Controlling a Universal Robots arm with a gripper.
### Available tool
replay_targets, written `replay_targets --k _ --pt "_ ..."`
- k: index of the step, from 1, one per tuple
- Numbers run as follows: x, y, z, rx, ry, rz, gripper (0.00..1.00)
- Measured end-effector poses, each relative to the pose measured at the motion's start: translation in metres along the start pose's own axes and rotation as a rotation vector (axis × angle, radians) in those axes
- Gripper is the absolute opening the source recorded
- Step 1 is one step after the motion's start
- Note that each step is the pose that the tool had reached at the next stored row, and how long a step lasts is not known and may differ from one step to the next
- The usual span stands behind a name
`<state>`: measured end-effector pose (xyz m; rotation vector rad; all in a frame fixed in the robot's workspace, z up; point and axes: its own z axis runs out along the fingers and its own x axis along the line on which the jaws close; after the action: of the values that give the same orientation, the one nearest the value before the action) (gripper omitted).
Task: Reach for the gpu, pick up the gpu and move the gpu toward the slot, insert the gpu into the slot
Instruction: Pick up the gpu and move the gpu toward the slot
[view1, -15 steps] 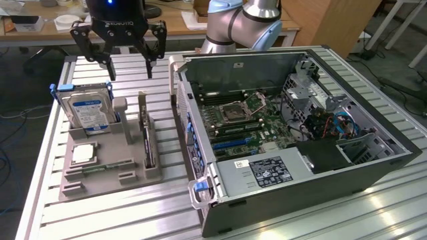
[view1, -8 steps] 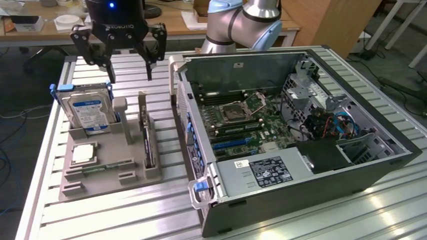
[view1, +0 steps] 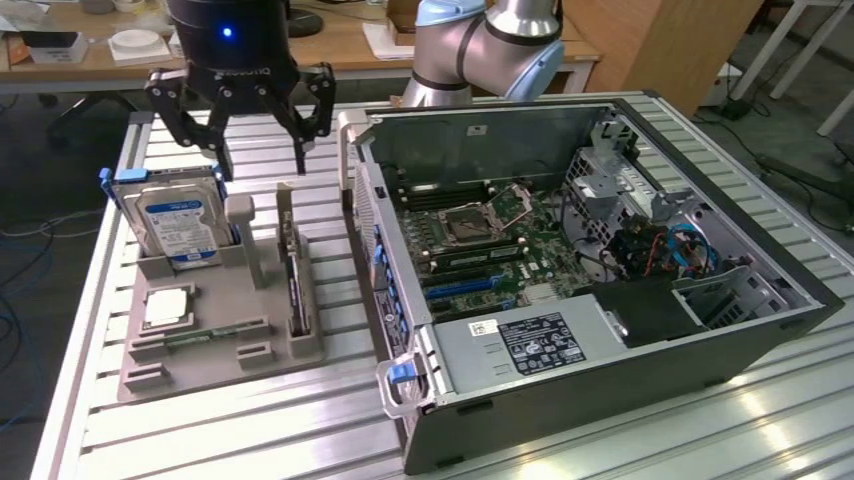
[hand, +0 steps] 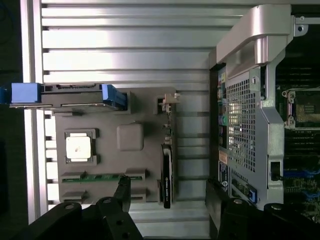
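Standing on its long edge in a groove of the grey holder tray, the gpu is a thin dark card seen edge-on. Its long axis runs from the far end of the tray toward the near end, roughly alongside the perforated rear wall of the open computer case. In the wrist view the gpu shows as a narrow dark strip with a pale bracket-like piece at the end away from the camera. The gripper hangs above the far end of the tray with its jaws spread wide, holding nothing and touching nothing. From the wrist camera the two black fingers stand on either side of the card, well clear of it. On the same tray, the silver hard drive with its blue-white label stands upright on the exterior view's left, with a square processor chip lying flat and a green memory stick standing on its long edge nearer the camera. Inside the case, the slot is a long blue strip on the green motherboard, apart from the gpu.
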<state>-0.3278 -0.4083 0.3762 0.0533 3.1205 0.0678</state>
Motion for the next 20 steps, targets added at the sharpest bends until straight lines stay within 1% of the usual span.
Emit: replay_targets --k 10,20 --pt "0.0 -0.0023 0.0171 0.0001 0.0001 0.0 0.71" --pt "0.0 -0.0067 0.0296 -0.0002 0.0005 -0.008 0.71"
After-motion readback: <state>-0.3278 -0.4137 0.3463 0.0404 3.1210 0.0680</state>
